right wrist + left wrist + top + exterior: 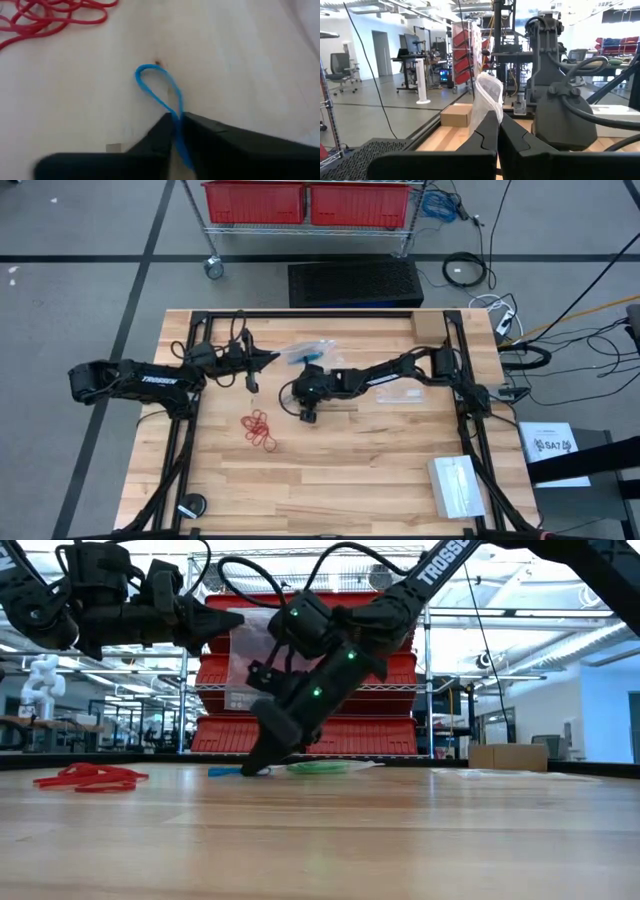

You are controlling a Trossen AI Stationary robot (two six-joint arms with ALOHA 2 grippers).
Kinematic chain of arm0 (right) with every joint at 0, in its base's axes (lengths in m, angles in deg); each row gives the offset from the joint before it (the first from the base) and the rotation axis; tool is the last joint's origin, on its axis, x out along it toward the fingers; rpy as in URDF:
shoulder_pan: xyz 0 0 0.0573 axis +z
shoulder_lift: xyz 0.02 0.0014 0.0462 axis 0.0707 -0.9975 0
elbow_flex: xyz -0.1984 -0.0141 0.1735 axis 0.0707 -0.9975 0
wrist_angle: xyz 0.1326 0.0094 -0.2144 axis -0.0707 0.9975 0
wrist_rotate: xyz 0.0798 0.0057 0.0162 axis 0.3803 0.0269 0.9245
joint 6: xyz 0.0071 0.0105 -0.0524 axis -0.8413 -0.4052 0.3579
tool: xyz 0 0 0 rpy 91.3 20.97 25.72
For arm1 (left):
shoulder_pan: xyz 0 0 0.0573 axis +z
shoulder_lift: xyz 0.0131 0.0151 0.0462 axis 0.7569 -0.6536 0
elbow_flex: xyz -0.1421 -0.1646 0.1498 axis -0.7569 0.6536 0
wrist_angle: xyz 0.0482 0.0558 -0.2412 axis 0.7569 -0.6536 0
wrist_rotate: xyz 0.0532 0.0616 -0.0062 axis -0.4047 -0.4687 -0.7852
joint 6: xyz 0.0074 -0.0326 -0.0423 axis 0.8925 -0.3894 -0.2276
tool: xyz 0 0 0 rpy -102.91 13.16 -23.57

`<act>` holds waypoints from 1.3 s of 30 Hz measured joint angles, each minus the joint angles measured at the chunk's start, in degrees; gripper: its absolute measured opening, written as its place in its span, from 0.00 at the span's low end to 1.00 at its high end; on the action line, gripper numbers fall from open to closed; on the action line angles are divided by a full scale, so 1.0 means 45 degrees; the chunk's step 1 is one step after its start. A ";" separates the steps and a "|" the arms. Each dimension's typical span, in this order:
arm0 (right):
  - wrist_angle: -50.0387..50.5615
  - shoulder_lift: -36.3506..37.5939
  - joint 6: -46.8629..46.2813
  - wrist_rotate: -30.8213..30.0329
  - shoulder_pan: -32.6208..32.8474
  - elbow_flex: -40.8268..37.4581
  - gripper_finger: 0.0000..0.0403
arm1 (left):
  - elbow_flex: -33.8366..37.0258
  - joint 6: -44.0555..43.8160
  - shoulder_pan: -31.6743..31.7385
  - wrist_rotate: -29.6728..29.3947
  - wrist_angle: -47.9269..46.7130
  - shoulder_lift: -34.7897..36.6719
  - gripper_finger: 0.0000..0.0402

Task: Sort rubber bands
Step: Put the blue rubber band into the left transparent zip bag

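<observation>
A blue rubber band [155, 85] lies as a narrow loop on the wooden table, with my right gripper [176, 125] shut on its near end at mid-table [308, 417]. The red rubber bands [258, 430] lie in a loose cluster on the table, near-left of that gripper. A green cluster [320, 767] rests on the table behind it. My left gripper [270, 359] hovers above the table's far left part, shut on a clear plastic bag [485, 95]. My left gripper pinches the clear bag's edge [492, 117] between its two fingers, which point about level toward the table's right. The bag hangs down from the fingertips, lifted clear of the table. My right gripper pinches one end of the blue band [176, 116] between its two fingertips, slanting down from the table's right. The rest of the loop [145, 75] lies flat on the table beyond the fingers.
Another clear bag [400, 395] lies under the right arm. A white box sits at the near right corner. Bare wood stretches along the near side.
</observation>
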 joint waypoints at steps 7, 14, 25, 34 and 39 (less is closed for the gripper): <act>0.3265 0.0371 0.0439 0.0030 0.0770 0.1483 0.01 | 0.0000 0.0000 -0.0010 0.0010 -0.0023 0.0000 0.00; 0.5418 0.2045 0.1180 -0.1069 0.1626 0.3444 0.00 | 0.0000 0.0000 -0.0010 0.0015 -0.0025 0.0000 0.00; 0.8178 0.3626 0.2887 -0.6457 0.1750 0.6664 0.00 | -0.0005 -0.0010 -0.0029 0.0112 -0.0154 0.0000 0.00; 0.9735 0.3536 0.2777 -0.6315 0.0480 0.6963 0.00 | -0.0005 0.0025 -0.0029 0.0121 -0.0330 0.0005 0.00; 0.9840 0.3487 0.2495 -0.5875 0.0271 0.6962 0.00 | -0.0005 0.0073 -0.0029 0.0143 -0.0340 0.0005 0.00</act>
